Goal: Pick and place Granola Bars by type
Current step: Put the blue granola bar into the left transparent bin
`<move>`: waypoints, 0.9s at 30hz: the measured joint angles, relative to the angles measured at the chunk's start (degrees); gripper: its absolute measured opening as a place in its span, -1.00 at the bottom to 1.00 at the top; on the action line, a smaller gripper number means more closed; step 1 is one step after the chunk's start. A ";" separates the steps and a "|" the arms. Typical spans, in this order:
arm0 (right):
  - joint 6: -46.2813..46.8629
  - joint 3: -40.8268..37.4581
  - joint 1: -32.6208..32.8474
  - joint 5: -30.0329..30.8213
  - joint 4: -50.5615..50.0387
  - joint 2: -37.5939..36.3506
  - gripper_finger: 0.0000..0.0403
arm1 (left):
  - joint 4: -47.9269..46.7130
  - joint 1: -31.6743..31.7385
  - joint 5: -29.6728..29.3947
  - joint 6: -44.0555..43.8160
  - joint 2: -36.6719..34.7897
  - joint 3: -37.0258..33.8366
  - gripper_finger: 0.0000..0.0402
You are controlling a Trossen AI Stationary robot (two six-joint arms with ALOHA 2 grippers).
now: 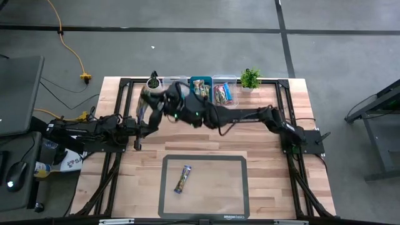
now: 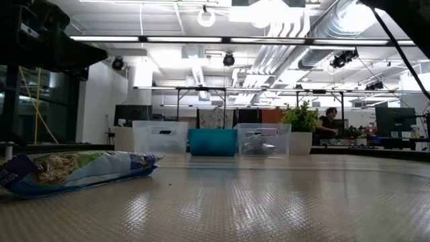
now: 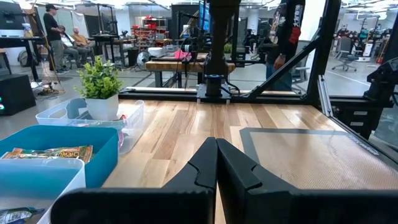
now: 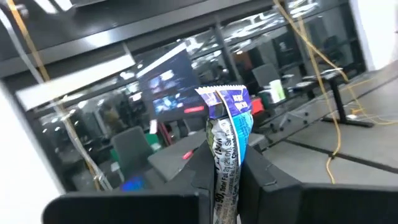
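Observation:
My right gripper (image 4: 227,180) is shut on a blue-wrapped granola bar (image 4: 227,140), reaching across to the far left of the table (image 1: 155,97), beside the bins. My left gripper (image 3: 216,163) is shut and empty; it sits low by the leftmost clear bin (image 1: 147,112), pointing toward the table's right. Another blue bar (image 1: 182,179) lies flat on the grey mat (image 1: 206,159), also seen in the low view (image 2: 74,171). A brown bar (image 3: 50,153) lies in the teal bin (image 3: 93,162). The right clear bin (image 1: 224,92) holds red and blue bars. My right gripper pinches the blue bar between its two fingers, which are on the wrapper's lower part (image 4: 225,186). The bar runs along the fingers. It stands out past the fingertips, its crimped end (image 4: 222,94) free, lifted clear of the table.
Three bins stand in a row at the far edge: clear (image 1: 169,81), teal (image 1: 200,86), clear. A potted plant (image 1: 250,78) stands to their right. Black frame rails (image 1: 284,94) edge the table. People show in the room beyond (image 3: 53,31).

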 joint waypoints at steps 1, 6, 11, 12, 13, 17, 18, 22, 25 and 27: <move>0.66 -0.01 -0.90 -0.10 -0.03 0.00 -0.89 | 0.00 -0.01 0.00 0.01 0.00 0.01 -1.00; 1.35 -0.01 -5.56 0.00 -0.08 0.00 -0.90 | 0.00 0.00 0.00 0.02 0.00 0.02 -1.00; 1.53 -0.01 -9.93 -0.56 -0.46 0.00 -0.85 | 0.00 0.00 0.00 0.01 0.00 0.01 -1.00; 1.52 -0.01 -10.80 -0.65 -1.29 0.00 -0.85 | 0.00 0.00 0.00 0.01 0.00 0.01 -1.00; 1.51 -0.01 -11.69 -0.66 -2.32 0.00 -0.85 | -0.01 0.00 0.00 0.01 0.00 0.01 -1.00; 1.67 -0.01 -15.32 -0.73 -8.97 0.00 -0.89 | 0.00 -0.01 0.00 0.01 0.00 0.00 -1.00; 2.30 -0.01 -16.26 -0.72 -11.28 0.00 -0.89 | 0.00 -0.01 0.00 0.02 0.00 0.02 -1.00; 5.54 -1.86 -19.94 -2.95 -17.57 0.00 -0.88 | 0.00 0.00 0.00 0.00 0.00 0.00 -1.00; 8.41 -3.94 -22.34 -7.30 -19.51 0.11 -0.85 | 0.00 -0.01 0.00 0.01 0.01 0.01 -1.00; 10.22 -6.19 -23.79 -9.39 -19.27 0.11 -0.84 | 0.00 0.00 0.00 0.02 0.00 0.00 -1.00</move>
